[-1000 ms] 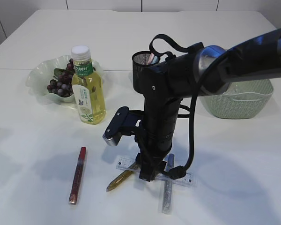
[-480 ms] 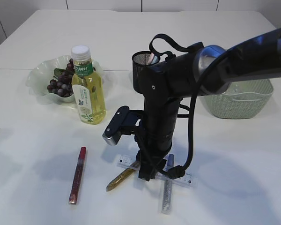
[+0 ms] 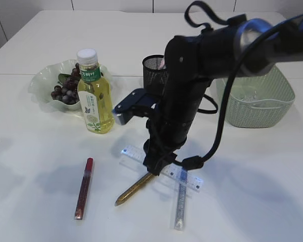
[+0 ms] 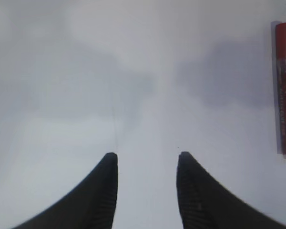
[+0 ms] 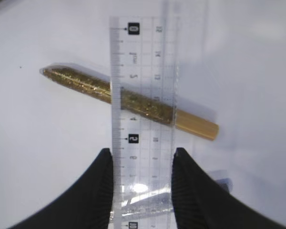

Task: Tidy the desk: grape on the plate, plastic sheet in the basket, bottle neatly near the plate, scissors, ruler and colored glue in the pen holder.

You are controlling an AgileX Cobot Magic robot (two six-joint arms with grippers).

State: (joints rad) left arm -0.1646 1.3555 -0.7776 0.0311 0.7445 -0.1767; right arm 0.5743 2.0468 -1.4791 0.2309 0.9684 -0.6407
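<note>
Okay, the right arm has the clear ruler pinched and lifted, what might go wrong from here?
1. The right gripper grips the clear plastic ruler only by its thin edges; it may slip or twist.
2. The ruler hangs just above the gold glitter glue tube and silver glitter glue tube; swinging low may scatter them.
3. The black mesh pen holder already holds something, so insertion may jam.

right gripper (image 3: 152, 169) closed on ruler (image 3: 161, 168), raised it off table; arm risen.
</note>
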